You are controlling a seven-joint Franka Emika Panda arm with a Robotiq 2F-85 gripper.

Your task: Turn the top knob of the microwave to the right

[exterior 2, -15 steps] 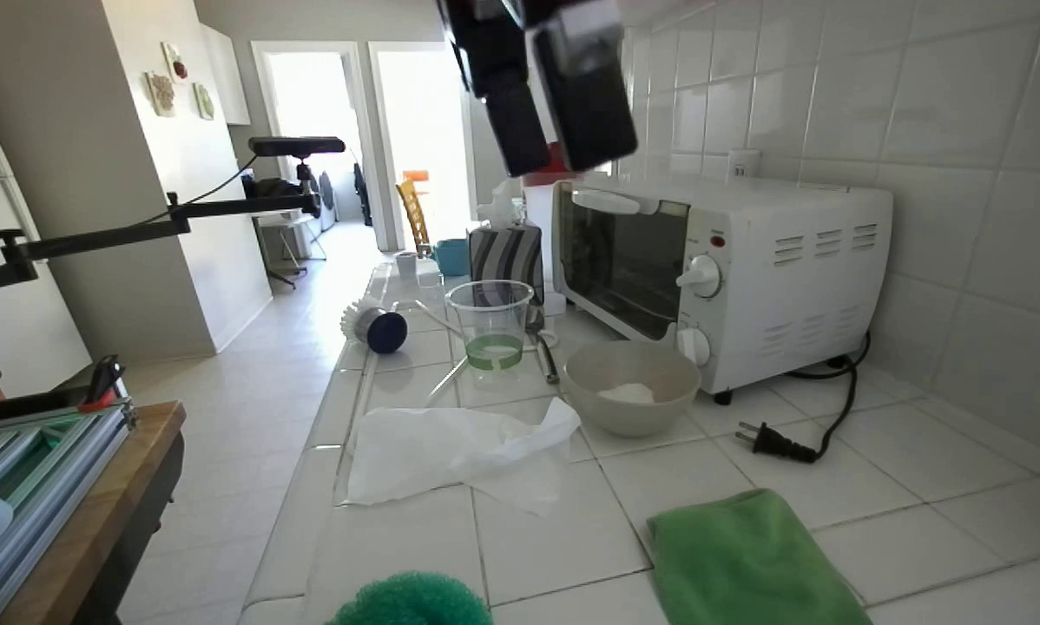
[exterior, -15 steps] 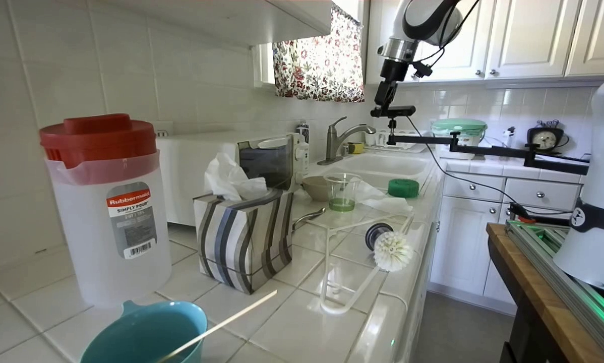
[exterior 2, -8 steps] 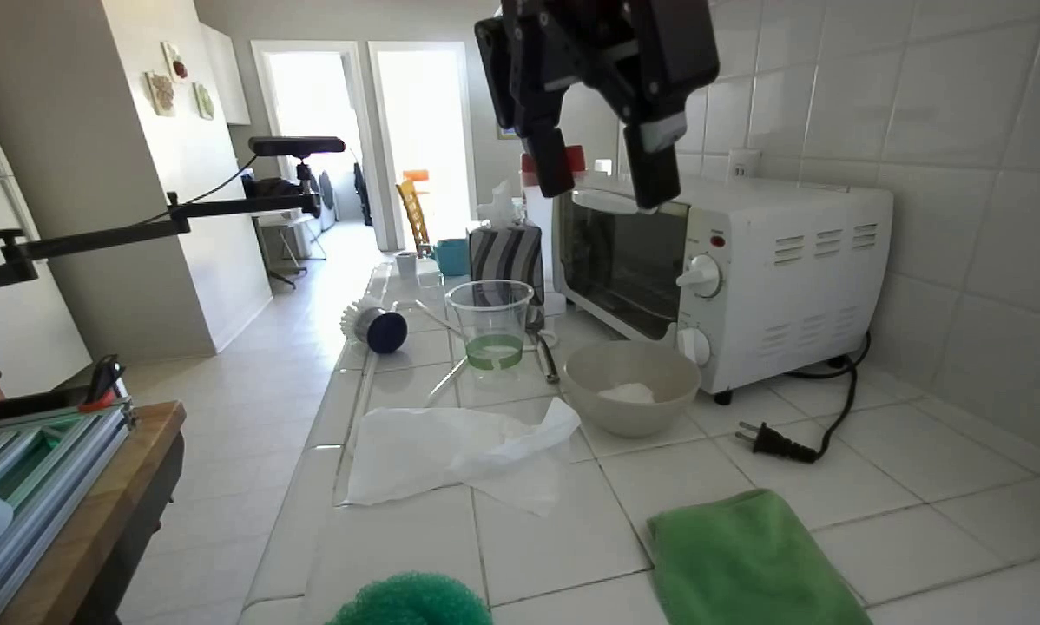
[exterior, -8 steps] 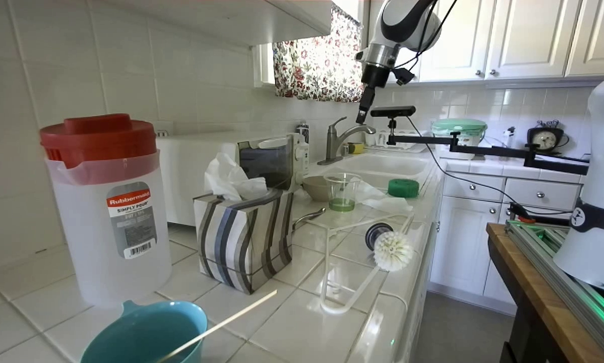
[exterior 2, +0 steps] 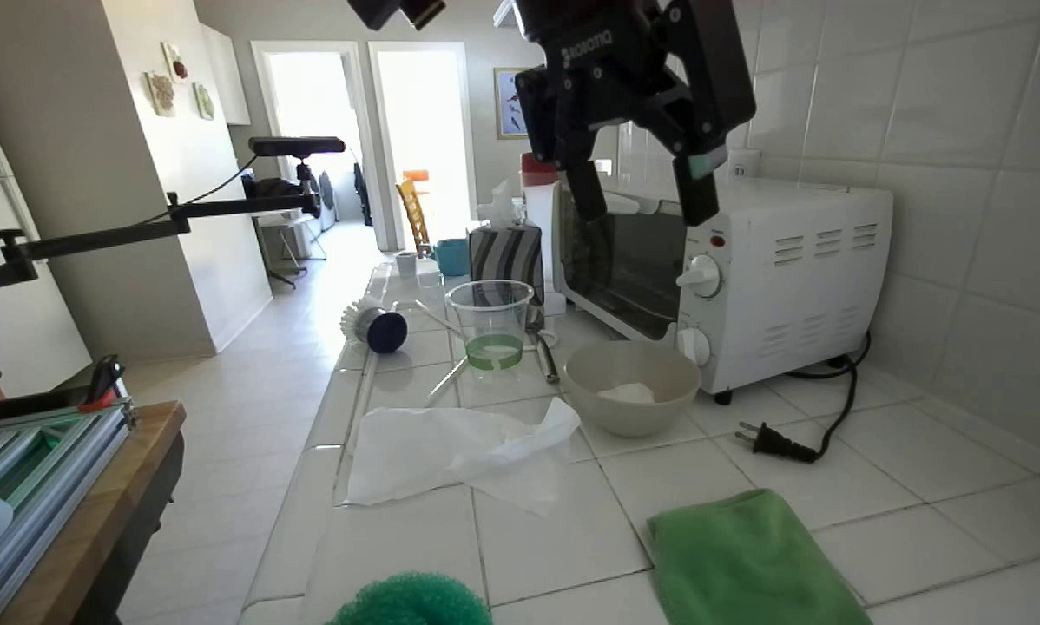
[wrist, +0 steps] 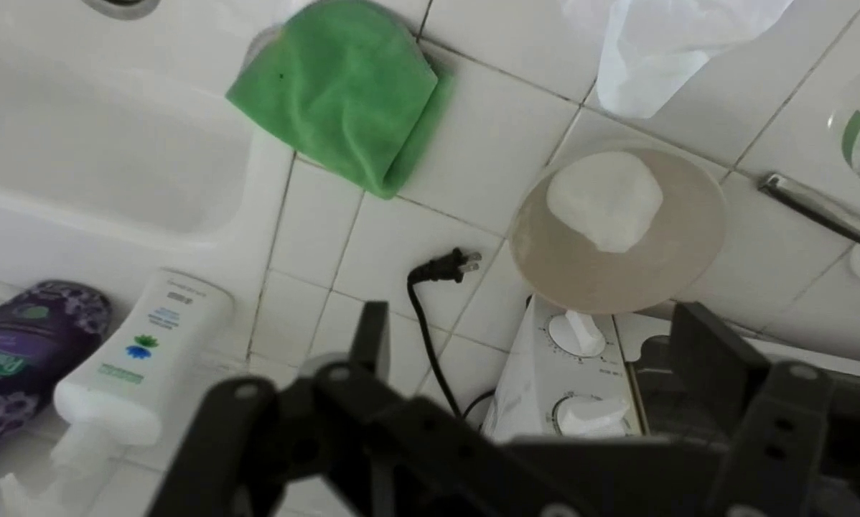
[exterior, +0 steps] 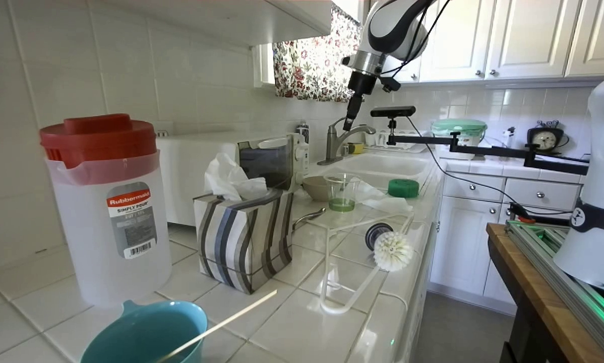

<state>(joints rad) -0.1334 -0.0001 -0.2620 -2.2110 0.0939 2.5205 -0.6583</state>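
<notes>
The microwave is a white countertop oven [exterior 2: 806, 260] with a dark glass door; it also shows in an exterior view [exterior: 191, 156] behind the tissue box and in the wrist view [wrist: 538, 373]. Its top knob [exterior 2: 701, 276] is white with a raised grip, and shows at the lower middle of the wrist view [wrist: 592, 415], partly cut off by the gripper body. The bottom knob [exterior 2: 693, 345] sits below it. My gripper [exterior 2: 644, 208] is open and empty, pointing down, above the counter near the oven's front. Its fingers [wrist: 534, 337] are apart, touching nothing visible.
A beige bowl [exterior 2: 631, 391] stands before the bottom knob. A clear cup [exterior 2: 490, 330], a striped tissue box [exterior: 244, 237] and a red-lidded pitcher [exterior: 110, 217] stand nearby. An unplugged cord [exterior 2: 780, 443] and a green cloth [exterior 2: 750, 555] lie on the counter. The faucet [exterior: 332, 141] is behind.
My gripper has come lower and moved left in an exterior view, and down and right, closer to the oven's front, in another. It has also turned. The objects have not moved.
</notes>
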